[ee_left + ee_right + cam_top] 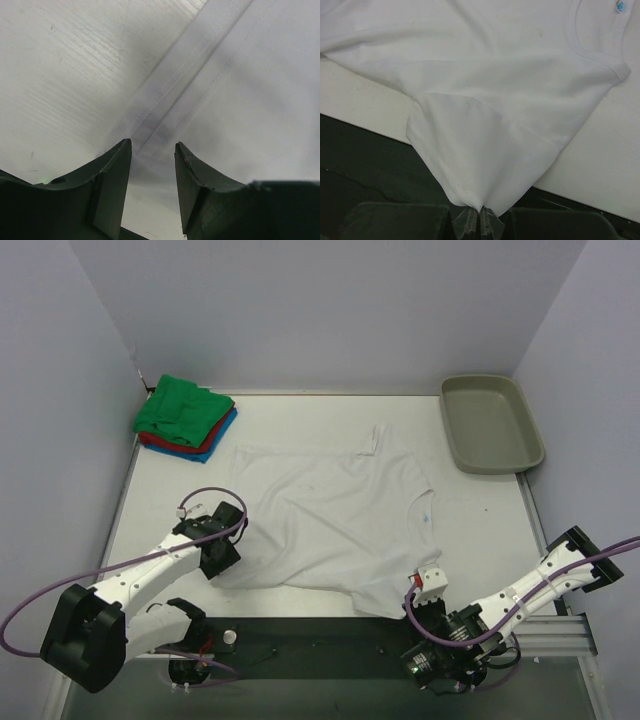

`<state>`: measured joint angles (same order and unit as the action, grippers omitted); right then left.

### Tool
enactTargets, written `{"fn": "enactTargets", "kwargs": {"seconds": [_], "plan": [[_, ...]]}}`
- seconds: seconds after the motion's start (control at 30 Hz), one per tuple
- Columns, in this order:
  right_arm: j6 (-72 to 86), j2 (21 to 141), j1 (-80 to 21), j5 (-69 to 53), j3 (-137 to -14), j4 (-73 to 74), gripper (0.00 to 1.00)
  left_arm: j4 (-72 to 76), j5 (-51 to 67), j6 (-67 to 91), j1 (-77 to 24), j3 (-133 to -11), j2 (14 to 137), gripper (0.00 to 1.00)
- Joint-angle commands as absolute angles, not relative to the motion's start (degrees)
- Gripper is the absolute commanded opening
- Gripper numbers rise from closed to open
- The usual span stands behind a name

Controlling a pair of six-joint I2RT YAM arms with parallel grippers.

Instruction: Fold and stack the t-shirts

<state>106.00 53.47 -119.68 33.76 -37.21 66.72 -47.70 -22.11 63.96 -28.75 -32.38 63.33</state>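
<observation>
The large white t-shirt [330, 520] lies spread on the table, wrinkled. My left gripper [224, 556] is at its near left corner. In the left wrist view that gripper [152, 147] is open, low over the shirt's hem [165, 95], which runs between the fingers. My right gripper [410, 602] is at the near edge. In the right wrist view it [480, 220] is shut on the tip of the shirt's sleeve [475, 150], pulled past the table edge. A folded green shirt [183, 407] sits on red [158, 440] and blue [216, 444] ones at the back left.
A grey-beige plastic tray [470, 440] stands at the back right corner. A black strip [300, 635] runs along the near edge between the arm bases. Walls close in the table on the left, back and right.
</observation>
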Motion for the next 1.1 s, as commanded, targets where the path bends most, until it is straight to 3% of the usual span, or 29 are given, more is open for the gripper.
{"fn": "enactTargets", "kwargs": {"seconds": [0.0, 0.73, 1.07], "plan": [[107.58, 53.88, -120.23, 36.12, -38.41, 70.93, 0.00, -47.45, -23.99, 63.90, -28.13, -32.69, 62.14, 0.50], [108.63, 54.93, -120.76, 36.30, -38.50, 70.93, 0.00, -47.02, -20.57, 60.73, -23.38, -29.89, 58.62, 0.49], [108.98, 55.11, -120.85, 36.39, -38.50, 70.75, 0.00, -44.65, -17.67, 60.91, -23.55, -27.77, 58.01, 0.36]]}}
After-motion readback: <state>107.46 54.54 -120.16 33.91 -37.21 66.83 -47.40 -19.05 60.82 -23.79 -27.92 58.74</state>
